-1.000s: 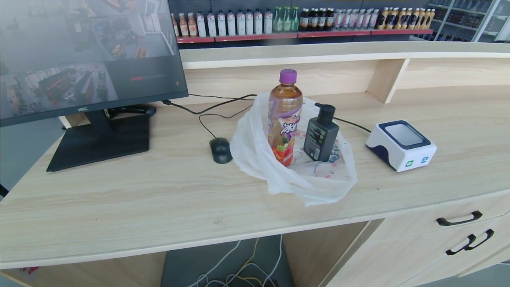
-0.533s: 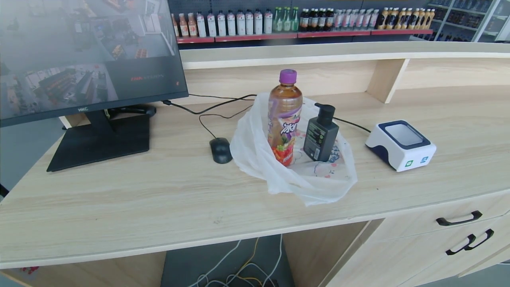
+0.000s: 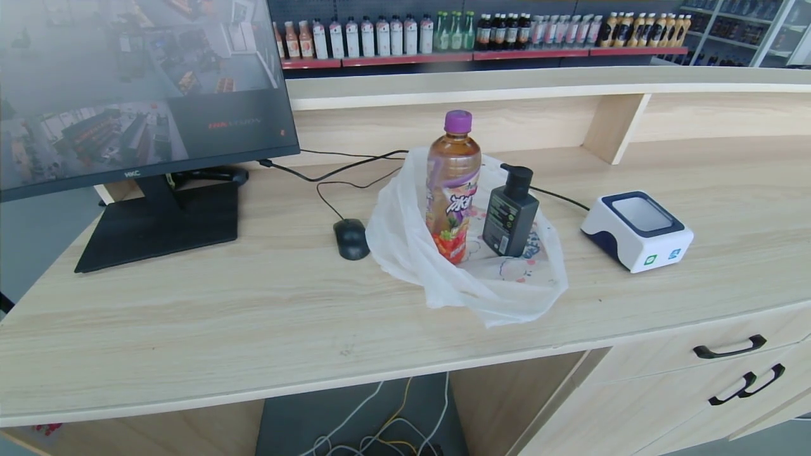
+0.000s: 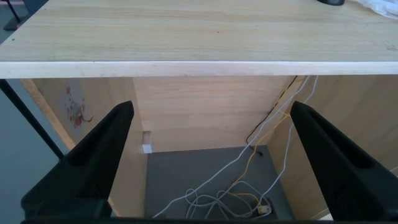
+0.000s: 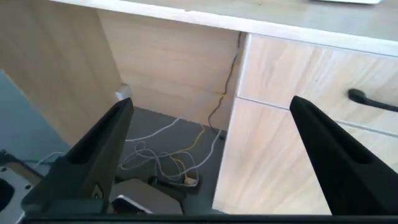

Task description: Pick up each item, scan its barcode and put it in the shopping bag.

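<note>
While left gripper (image 4: 211,115) and right gripper (image 5: 211,109) gape empty, bottle (image 3: 452,190) and dispenser (image 3: 510,216) stand in the shopping bag (image 3: 405,248).

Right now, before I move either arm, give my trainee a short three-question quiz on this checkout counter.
1. True or false: the purple-capped drink bottle stands upright inside the shopping bag.
2. Multiple choice: what sits on the counter just to the robot's right of the bag? A) a keyboard B) the barcode scanner C) a wire basket
3. Fill in: the left gripper and the right gripper both hang below the counter's edge with their fingers ____.

Key: 1 true; 2 B; 3 open.
</note>
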Controlling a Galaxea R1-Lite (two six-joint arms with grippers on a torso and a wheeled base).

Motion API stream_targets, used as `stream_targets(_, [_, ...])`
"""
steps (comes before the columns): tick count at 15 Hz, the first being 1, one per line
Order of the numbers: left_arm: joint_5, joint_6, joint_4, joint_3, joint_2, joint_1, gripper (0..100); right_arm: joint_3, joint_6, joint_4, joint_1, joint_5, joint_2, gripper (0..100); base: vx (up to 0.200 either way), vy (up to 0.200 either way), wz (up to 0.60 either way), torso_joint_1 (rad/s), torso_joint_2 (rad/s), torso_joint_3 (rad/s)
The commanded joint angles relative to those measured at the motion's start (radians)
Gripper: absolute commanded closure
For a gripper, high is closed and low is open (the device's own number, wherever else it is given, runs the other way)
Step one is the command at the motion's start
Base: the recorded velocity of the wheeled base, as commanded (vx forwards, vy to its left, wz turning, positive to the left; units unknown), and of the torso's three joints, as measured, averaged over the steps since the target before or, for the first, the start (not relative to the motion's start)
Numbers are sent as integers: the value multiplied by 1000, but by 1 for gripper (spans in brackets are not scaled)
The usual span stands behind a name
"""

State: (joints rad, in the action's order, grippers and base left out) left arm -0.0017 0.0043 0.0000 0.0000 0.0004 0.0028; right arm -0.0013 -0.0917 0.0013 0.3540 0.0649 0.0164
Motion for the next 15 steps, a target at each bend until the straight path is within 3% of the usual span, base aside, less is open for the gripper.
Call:
stream_targets(1, [0,0,0,0,0,0,0,0,0,0,-173,-27,96,0,0,0,0,0,0,0])
stream_targets(3, [0,0,0,0,0,0,0,0,-2,0,-339,-27,155,0,0,0,0,0,0,0])
stream_targets(6, [0,0,0,0,0,0,0,0,0,-1,-351,-27,-16,0,0,0,0,0,0,0])
stream_targets(11, [0,0,0,0,0,0,0,0,30,2,-351,-28,-16,0,0,0,0,0,0,0])
stream_targets(13, [-1,29,0,0,0,-1,0,0,46,2,-351,-28,-16,0,0,0,0,0,0,0])
stream_targets(15, [-1,17,0,0,0,-1,0,0,46,2,-351,-28,-16,0,0,0,0,0,0,0])
